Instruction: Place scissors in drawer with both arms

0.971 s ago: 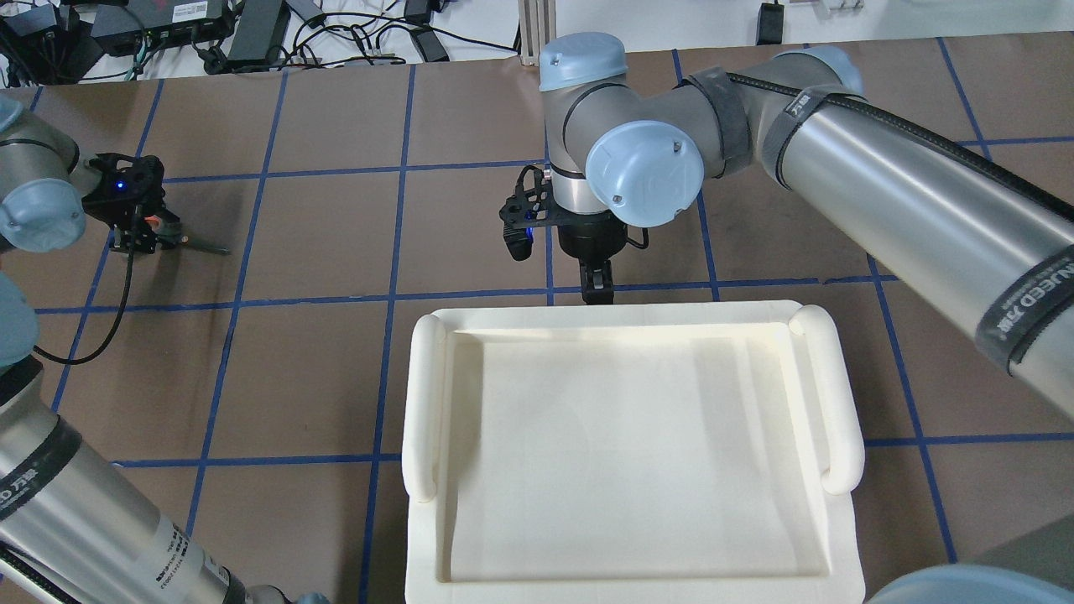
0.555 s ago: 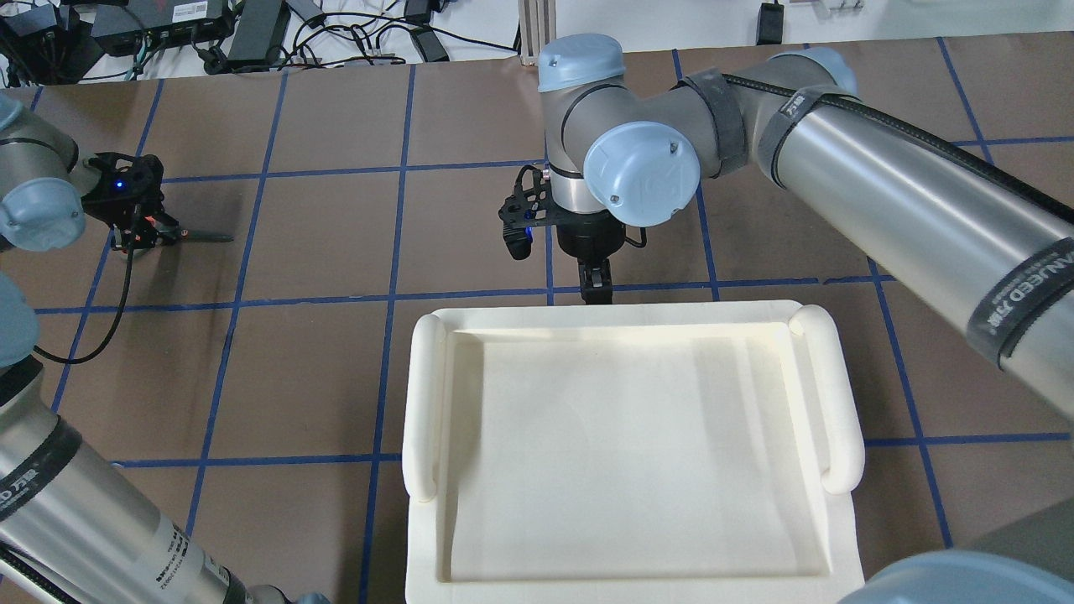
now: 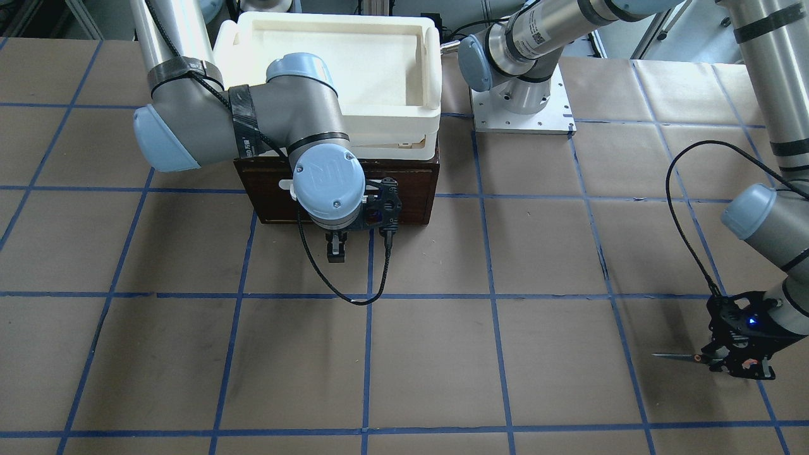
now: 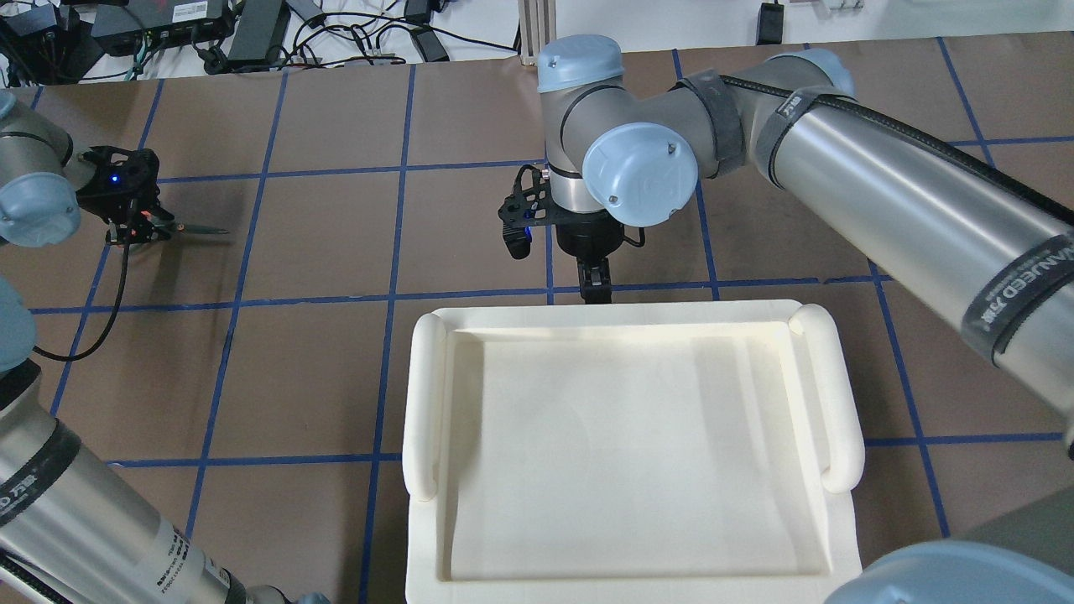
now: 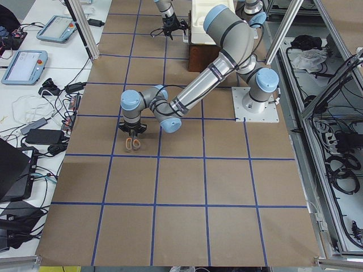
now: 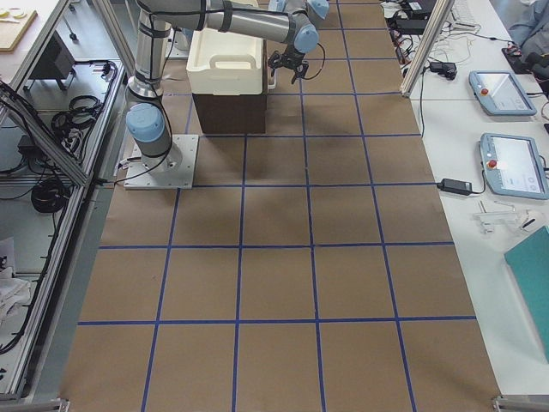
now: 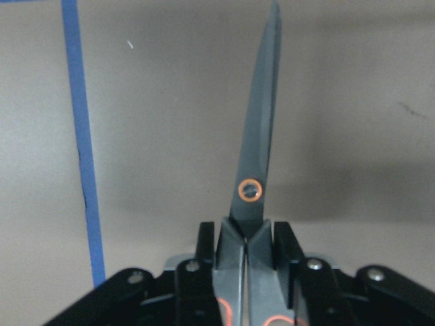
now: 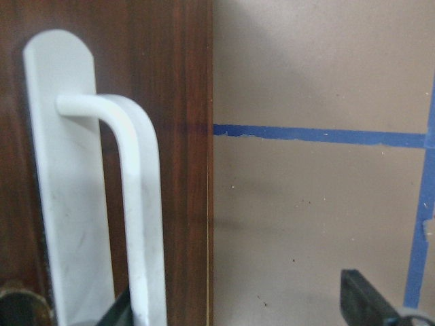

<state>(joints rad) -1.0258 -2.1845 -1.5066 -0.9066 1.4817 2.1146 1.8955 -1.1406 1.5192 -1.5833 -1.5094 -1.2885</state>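
My left gripper [image 4: 134,225] is shut on the scissors [image 4: 200,228] at the table's far left and holds them by the grey, orange-lined handles. The silver blades point right, level above the paper. In the left wrist view the closed blades [image 7: 262,136] stick out ahead of the gripper [image 7: 246,238]. My right gripper [image 3: 335,248] hangs in front of the dark-brown drawer [image 3: 414,189], which sits shut under the foam tray. In the right wrist view the white loop handle [image 8: 132,204] lies between the open fingertips [image 8: 367,302], near the left one.
A white foam tray [image 4: 424,403] sits on top of the drawer box. The left arm's base plate [image 3: 524,117] is bolted beside it. A black cable [image 3: 341,294] loops below my right wrist. Power bricks and cables [image 4: 252,33] lie beyond the table's far edge.
My left gripper has moved a little up and left in the overhead view with the scissors, and the blades have swung from slanting down-right to level. My right arm has barely moved.
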